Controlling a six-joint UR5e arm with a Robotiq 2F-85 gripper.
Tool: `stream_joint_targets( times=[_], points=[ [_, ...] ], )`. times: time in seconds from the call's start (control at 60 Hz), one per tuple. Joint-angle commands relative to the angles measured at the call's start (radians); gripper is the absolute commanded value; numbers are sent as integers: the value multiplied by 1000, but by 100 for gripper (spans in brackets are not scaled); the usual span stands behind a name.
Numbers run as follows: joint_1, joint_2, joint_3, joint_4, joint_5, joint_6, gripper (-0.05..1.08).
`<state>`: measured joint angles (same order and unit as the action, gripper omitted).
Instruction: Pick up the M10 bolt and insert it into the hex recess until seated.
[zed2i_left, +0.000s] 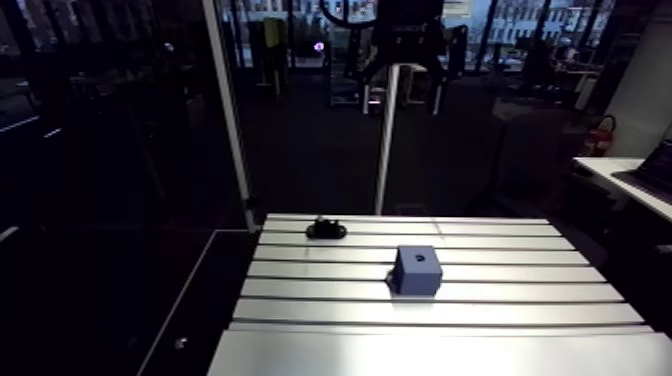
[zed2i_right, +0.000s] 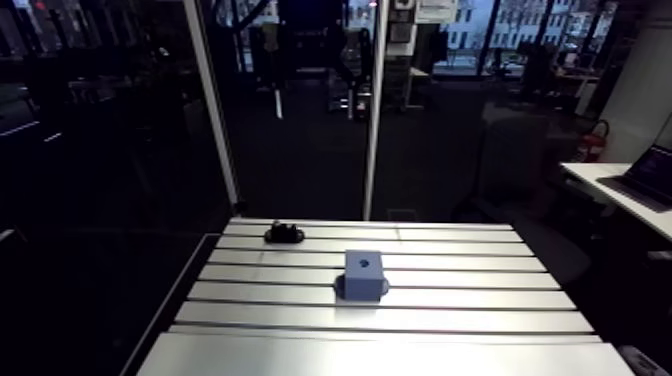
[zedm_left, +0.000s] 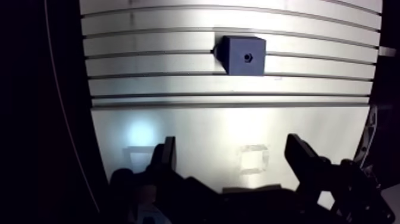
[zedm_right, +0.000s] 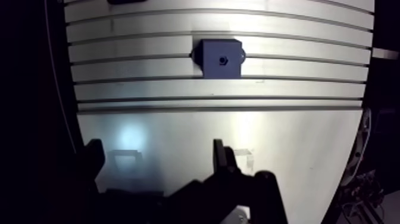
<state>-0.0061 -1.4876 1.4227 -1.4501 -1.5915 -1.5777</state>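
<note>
M10 bolt (zed2i_left: 326, 229) is lying on the far strip of the table (zed2i_left: 520, 300), well apart from the block (zed2i_left: 417, 270). It's sitting low & dark, poss. in a small cradle, can't tell. Block is standing mid-table, hex recess (zedm_left: 247, 57) facing up. My gripper (zedm_left: 232, 149) is hanging over the bare near part of the table, fingers spread wide, nothing betw. them.

Risks I'm weighing:
- Bolt is lying beyond the block, so a low reach straight across is risking a knock on the block & shifting the recess.
- Dark bolt is reading poorly, so grip pt is hard to judge. An off-centre pinch = tilted shank, flats not lining up w/ recess, jamming before seated.
</note>
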Motion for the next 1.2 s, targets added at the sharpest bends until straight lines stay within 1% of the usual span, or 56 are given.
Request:
stream_joint_targets(
  times=[0.017,0.25,0.683,0.9,0.983,1.05,1.2],
  points=[
    [81,31,-14,3,0,-3,1],
    [81,30,-12,1,-3,-3,1],
    [83,39,-17,-2,-2,-2,1],
    [89,42,-5,-60,1,0,1],
    [100,59,3,-87,3,2,1],
    [122,75,10,-121,3,7,1],
    [126,86,34,-183,2,44,1]
  ],
)
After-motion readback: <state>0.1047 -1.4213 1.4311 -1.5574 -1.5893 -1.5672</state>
